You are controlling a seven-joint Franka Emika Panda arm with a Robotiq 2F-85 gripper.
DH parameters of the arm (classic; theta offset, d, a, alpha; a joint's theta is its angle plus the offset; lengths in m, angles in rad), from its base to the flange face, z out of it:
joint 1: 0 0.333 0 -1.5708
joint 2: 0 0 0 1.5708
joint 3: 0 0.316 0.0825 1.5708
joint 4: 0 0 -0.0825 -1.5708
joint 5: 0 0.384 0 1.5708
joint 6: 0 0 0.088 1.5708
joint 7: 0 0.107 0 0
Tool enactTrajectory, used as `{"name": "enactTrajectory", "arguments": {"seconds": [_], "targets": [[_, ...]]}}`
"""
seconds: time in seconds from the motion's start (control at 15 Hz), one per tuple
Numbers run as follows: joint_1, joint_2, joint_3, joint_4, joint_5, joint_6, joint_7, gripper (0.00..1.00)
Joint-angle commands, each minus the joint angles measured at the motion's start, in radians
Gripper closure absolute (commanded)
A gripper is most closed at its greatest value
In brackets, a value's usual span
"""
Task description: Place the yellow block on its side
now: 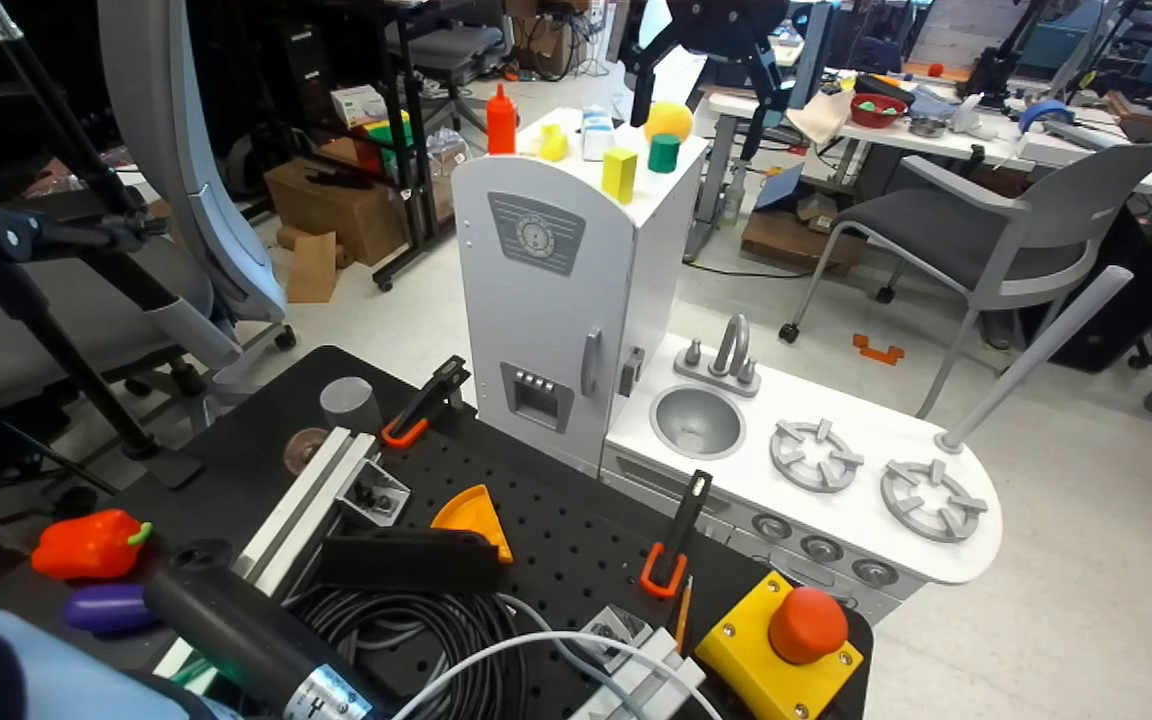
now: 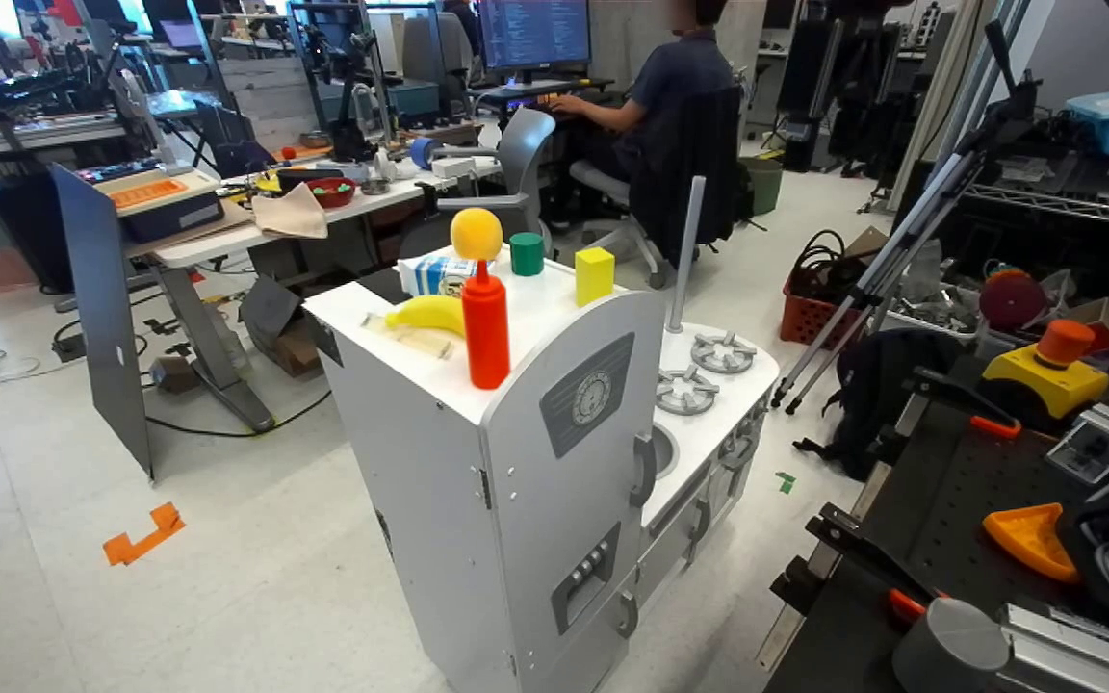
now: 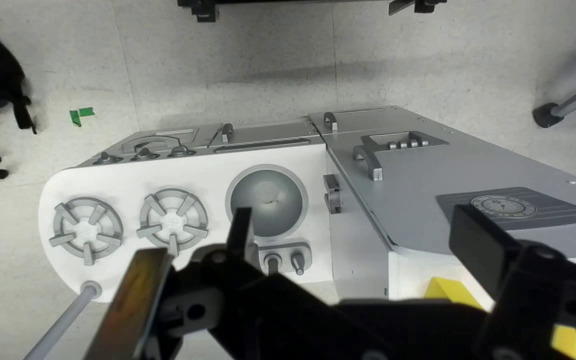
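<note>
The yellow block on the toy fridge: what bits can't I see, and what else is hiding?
Yellow block, wrist view: partly hidden by the gripper.
Its underside, all views: hidden, resting on the toy fridge.
Sink, in an exterior view: mostly hidden behind the fridge.
Banana, in an exterior view: one end hidden behind the red bottle.
Screen, in an exterior view: writing too small to read.

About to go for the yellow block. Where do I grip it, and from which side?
I'd come from above and pinch the upper half of two opposite upright faces, choosing a pair clear of the nearby green cylinder. The yellow block stands on end atop the toy fridge, taller than wide, its top uncovered; the open gripper looks wide enough.
</note>
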Motion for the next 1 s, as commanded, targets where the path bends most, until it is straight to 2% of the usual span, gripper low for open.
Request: {"name": "enactTrajectory", "arguments": {"seconds": [0.0, 0.33, 0.67, 0.93], "targets": [[0.014, 0.109, 0.034, 0.084, 0.031, 0.035, 0.036, 0.0], [0.026, 0.26, 0.065, 0.233, 0.043, 0.035, 0.077, 0.0], [0.051, 0.449, 0.08, 0.451, 0.019, -0.001, 0.126, 0.0], [0.072, 0.557, 0.095, 0.559, 0.033, 0.015, 0.122, 0.0]]}}
